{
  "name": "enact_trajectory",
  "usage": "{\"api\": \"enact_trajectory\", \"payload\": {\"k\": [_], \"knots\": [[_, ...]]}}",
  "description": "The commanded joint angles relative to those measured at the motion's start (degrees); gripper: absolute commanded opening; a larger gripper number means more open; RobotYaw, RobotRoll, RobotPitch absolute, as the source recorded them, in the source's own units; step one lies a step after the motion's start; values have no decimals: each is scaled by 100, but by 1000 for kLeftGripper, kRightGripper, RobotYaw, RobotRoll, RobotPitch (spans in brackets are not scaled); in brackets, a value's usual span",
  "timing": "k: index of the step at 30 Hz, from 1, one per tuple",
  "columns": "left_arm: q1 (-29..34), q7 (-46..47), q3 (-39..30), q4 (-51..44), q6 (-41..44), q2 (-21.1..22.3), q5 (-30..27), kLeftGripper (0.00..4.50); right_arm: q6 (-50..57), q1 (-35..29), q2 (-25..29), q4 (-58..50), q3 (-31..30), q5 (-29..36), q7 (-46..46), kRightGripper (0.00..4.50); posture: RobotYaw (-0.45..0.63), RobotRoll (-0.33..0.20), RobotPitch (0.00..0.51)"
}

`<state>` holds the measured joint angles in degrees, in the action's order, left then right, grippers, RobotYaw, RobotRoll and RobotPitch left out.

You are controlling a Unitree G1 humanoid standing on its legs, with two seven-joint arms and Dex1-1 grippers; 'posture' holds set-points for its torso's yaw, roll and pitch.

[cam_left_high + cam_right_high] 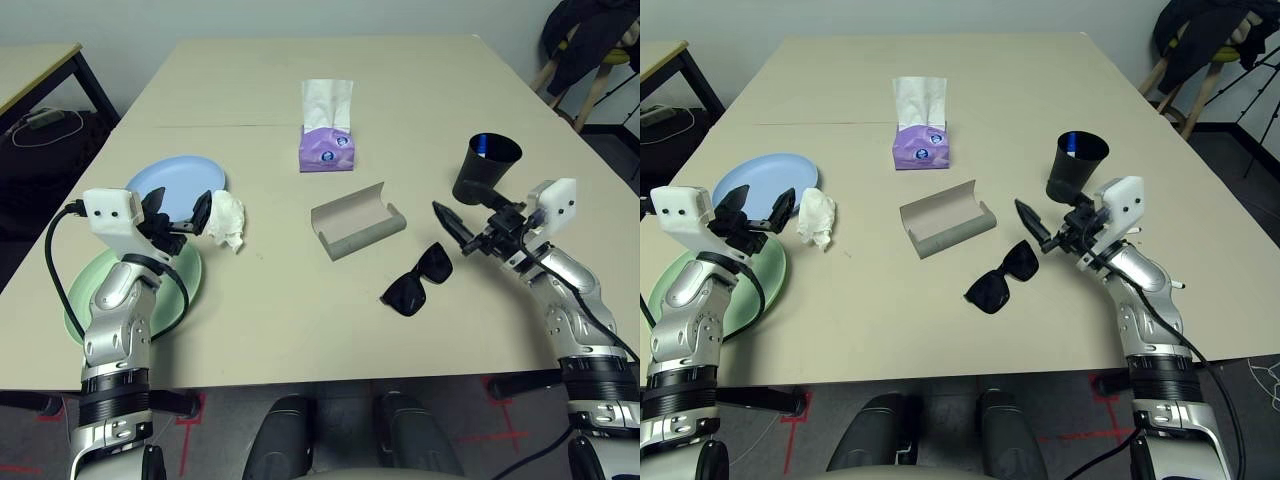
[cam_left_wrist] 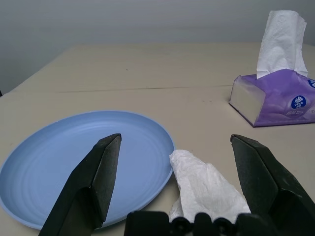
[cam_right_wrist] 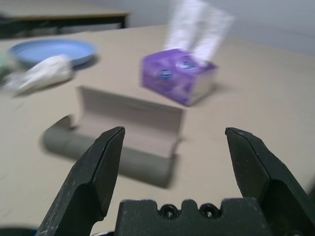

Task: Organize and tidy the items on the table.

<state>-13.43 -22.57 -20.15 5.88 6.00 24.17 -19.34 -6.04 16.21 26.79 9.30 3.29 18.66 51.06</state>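
My left gripper (image 2: pixel 174 162) hangs just above the table w/ both black fingers spread wide, nothing between them. It sits over the near-left part of the big beige table (image 1: pixel 300 310), pointing toward the crumpled white tissue (image 1: pixel 228 220), which lies just ahead of my fingertips, touching or nearly touching the rim of the pale blue round plate (image 1: pixel 172 187). The pale green round plate (image 1: pixel 85 290) lies nearer me, mostly under my left forearm; its far edge meets the blue one, can't tell if they overlap.

My right gripper (image 3: pixel 172 162) is also wide apart and empty, held level and turned toward table centre. It aims at the grey oblong glasses case (image 1: pixel 357 228), which lies open near the middle, lid up, nothing seen inside. The black sunglasses (image 1: pixel 418 280) lie folded on the table btw. the case and my right wrist, near the case but apart from it, just below my right fingertips in the head view.

The black cup (image 1: pixel 487 168) stands upright just beyond my right hand, something blue at its inner rim; can't tell what. The purple tissue box (image 1: pixel 327 148) w/ a white sheet sticking up stands further back at centre, just short of the thin seam (image 1: pixel 200 126) across the top.
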Motion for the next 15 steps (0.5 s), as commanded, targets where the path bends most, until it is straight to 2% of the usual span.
{"api": "enact_trajectory", "payload": {"k": [1,5,10,15], "knots": [[89,-21,10,7,45,15,-15,4500,-525,-67,244,48,-340,-125,828,4473,74,0,89],[109,-29,-2,-10,47,40,-17,4500,-535,-44,316,55,-393,144,1347,4473,76,0,92],[133,-64,16,-61,180,155,7,4500,65,-97,466,-230,-490,483,1842,4473,78,0,95],[97,-52,-64,-124,619,419,-54,4500,175,-116,554,-378,-571,474,2100,4473,80,0,95]]}}
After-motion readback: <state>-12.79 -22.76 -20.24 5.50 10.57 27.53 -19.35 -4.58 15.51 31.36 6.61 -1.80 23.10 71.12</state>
